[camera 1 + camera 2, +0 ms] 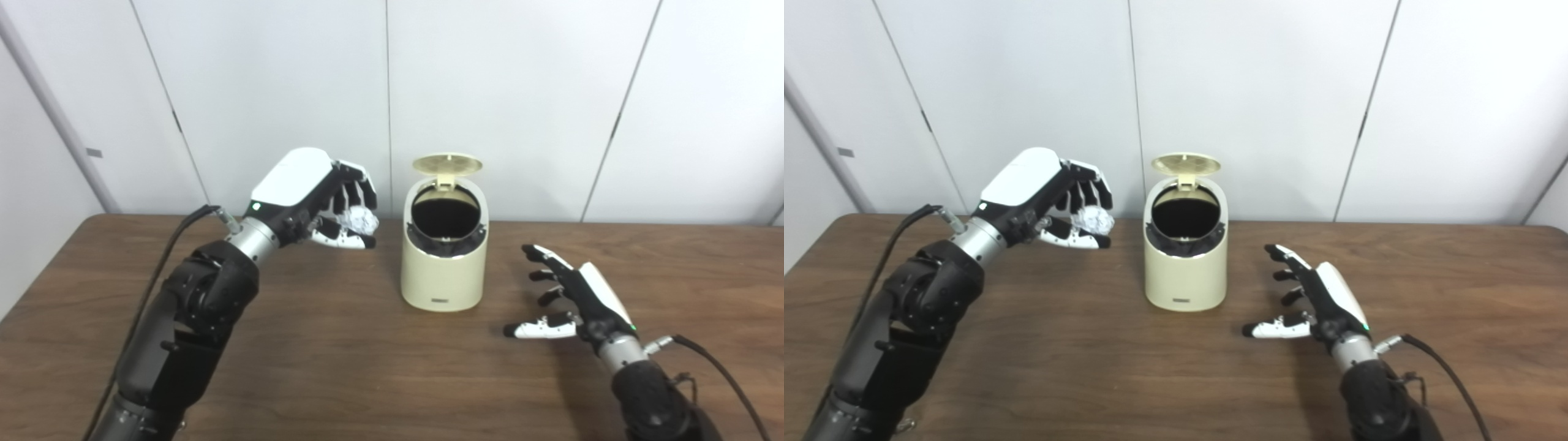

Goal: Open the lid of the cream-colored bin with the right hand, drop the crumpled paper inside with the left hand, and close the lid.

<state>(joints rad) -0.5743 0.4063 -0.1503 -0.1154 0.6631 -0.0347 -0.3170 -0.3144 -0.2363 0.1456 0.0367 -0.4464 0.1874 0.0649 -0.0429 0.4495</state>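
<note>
The cream-colored bin [444,272] stands upright mid-table, its round lid [447,163] flipped up at the back and the dark inside showing. My left hand [312,196] is raised above the table just left of the bin's mouth, shut on the crumpled paper [360,219], a white ball between fingers and thumb. My right hand [572,300] hovers low over the table to the right of the bin, open, fingers spread and holding nothing. It is not touching the bin.
The brown wooden table [343,361] reaches to a white panelled wall [520,92] close behind the bin. Cables run from both wrists, one on the left [184,229] and one on the right [716,367].
</note>
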